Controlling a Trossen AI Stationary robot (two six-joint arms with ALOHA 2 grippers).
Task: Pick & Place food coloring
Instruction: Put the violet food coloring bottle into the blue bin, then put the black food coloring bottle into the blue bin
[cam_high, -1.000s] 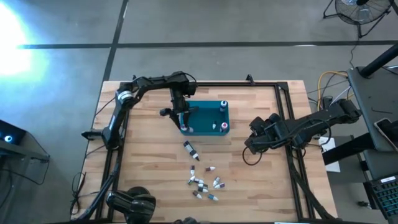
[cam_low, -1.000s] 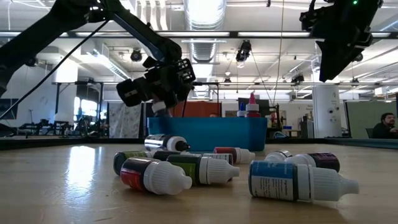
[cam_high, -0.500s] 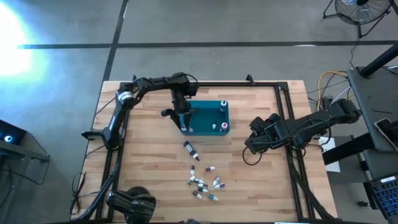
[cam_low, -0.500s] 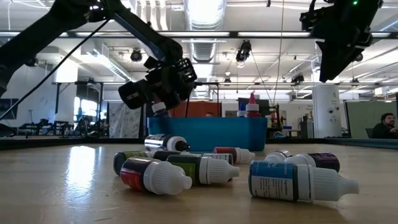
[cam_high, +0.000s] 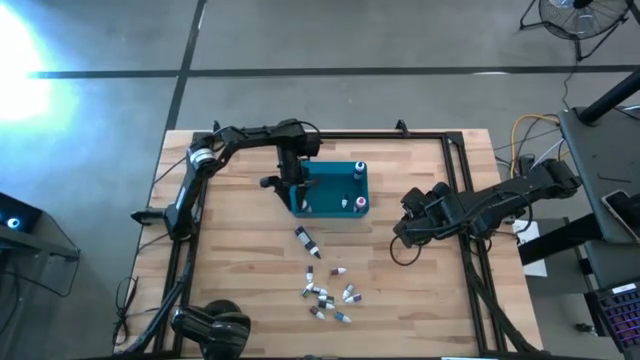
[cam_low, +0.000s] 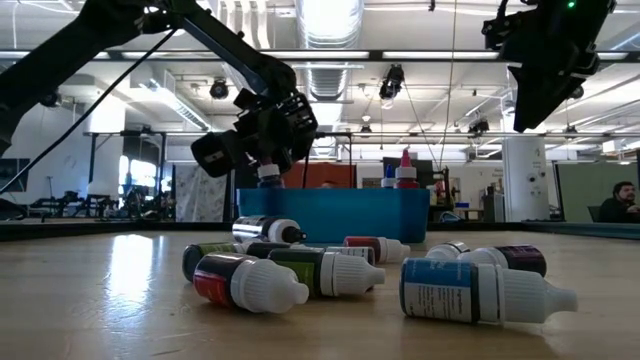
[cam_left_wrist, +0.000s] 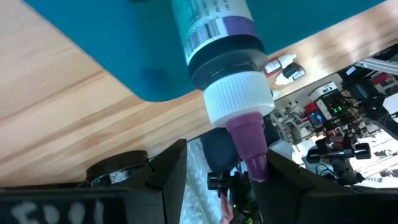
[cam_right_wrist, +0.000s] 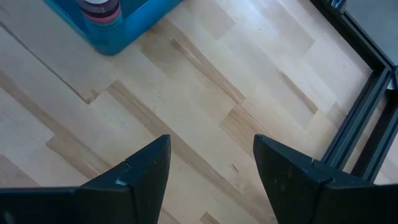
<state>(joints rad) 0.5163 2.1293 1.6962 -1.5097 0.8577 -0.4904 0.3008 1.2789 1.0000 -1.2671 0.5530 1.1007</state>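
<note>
1. The left gripper (cam_left_wrist: 217, 171) stands open, fingers either side of a purple-tipped bottle (cam_left_wrist: 221, 68) just ahead, standing in the teal bin (cam_high: 330, 188).
2. Retreat straight upward (sideways drag could topple it).
3. Farther off, loose bottles (cam_high: 327, 293) wait; right gripper (cam_right_wrist: 208, 165) idles open.

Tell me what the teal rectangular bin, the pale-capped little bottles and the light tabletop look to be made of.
The teal rectangular bin: probably moulded plastic, with an even matte colour and rounded corners.

The pale-capped little bottles: likely soft plastic with printed paper labels; the ribbed caps and dull sheen suggest it.

The light tabletop: wood, apparently butcher-block, showing jointed strips and grain under a smooth finish.
</note>
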